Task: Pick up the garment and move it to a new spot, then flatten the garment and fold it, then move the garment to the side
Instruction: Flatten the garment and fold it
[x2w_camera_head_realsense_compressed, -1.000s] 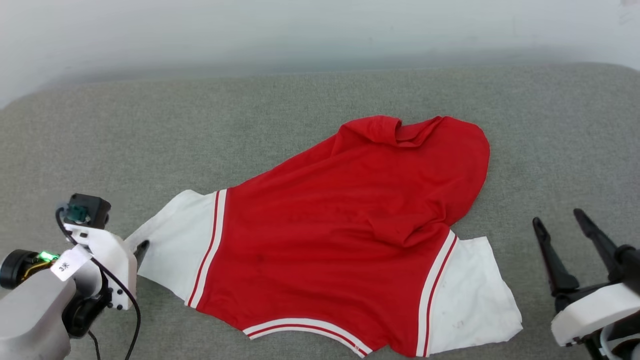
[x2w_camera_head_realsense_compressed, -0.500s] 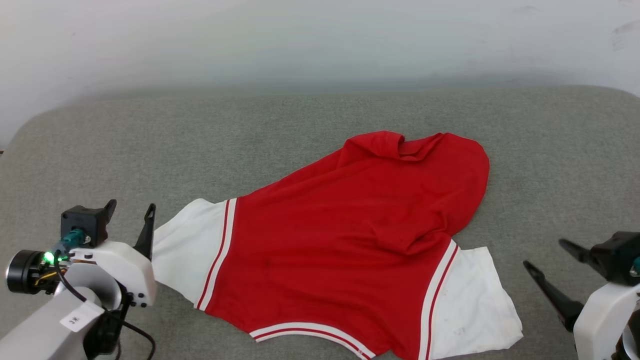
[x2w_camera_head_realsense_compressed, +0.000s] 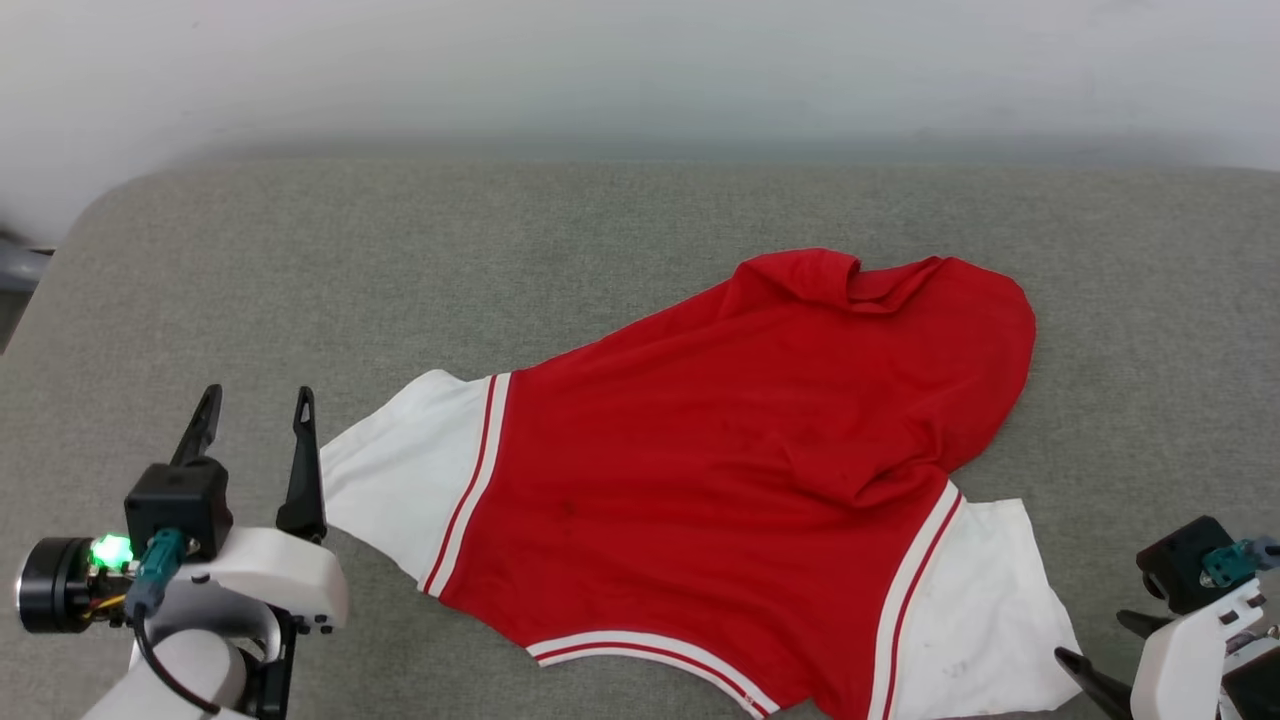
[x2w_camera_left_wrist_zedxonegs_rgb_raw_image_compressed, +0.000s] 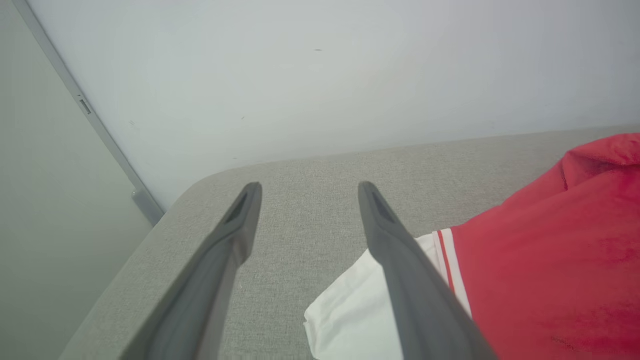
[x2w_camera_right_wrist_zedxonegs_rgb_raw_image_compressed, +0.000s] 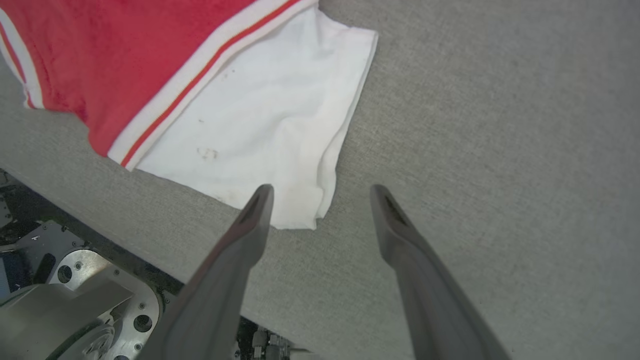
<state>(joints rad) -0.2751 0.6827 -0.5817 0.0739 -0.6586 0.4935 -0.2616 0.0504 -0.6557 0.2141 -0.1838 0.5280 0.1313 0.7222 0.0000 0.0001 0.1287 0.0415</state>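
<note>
Grey fabric worktop (x2w_camera_head_realsense_compressed: 400, 260), rounded corners; pale wall (x2w_camera_head_realsense_compressed: 600, 70) at 12. Red garment (x2w_camera_head_realsense_compressed: 760, 440) lying ctr-right, plain side up, white sleeves at 9 & 5, striped trim, rumpled at 1. L gripper (x2w_camera_head_realsense_compressed: 257, 395), R gripper (x2w_camera_right_wrist_zedxonegs_rgb_raw_image_compressed: 321, 190): jaws spread wide.

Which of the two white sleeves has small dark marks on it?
The sleeve by the right gripper: faint dark specks show on it. The other sleeve, beside the left gripper, looks plain white.

The grey fabric surface (x2w_camera_head_realsense_compressed: 400, 260) carries the garment (x2w_camera_head_realsense_compressed: 740, 450).
</note>
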